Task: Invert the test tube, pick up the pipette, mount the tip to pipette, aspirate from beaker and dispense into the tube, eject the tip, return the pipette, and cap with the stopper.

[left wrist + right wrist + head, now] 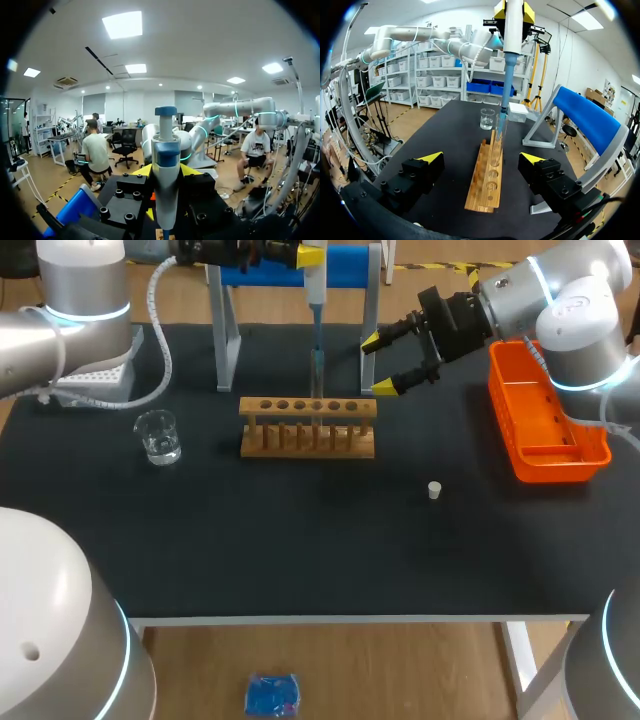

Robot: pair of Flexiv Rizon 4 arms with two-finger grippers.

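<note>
My left gripper (pixel 306 253) is at the table's back, shut on the white and blue pipette (pixel 315 290), which hangs upright. The pipette's blue tip (pixel 317 340) reaches down into the mouth of a clear test tube (pixel 318 375) standing in the wooden rack (pixel 308 427). In the left wrist view the pipette (pixel 165 170) stands between the yellow fingertips (pixel 141 170). My right gripper (pixel 386 363) is open just behind the rack's right end, holding nothing. In the right wrist view the right gripper (pixel 482 159) frames the rack (pixel 487 175), with the tube (pixel 499 132) and pipette (pixel 509 55) ahead. A small white stopper (pixel 434 490) lies on the mat.
A glass beaker (pixel 158 437) with clear liquid stands left of the rack. A white tip box (pixel 95 378) sits at the back left. An orange bin (pixel 545 420) is at the right. A grey and blue pipette stand (pixel 350 265) rises behind the rack.
</note>
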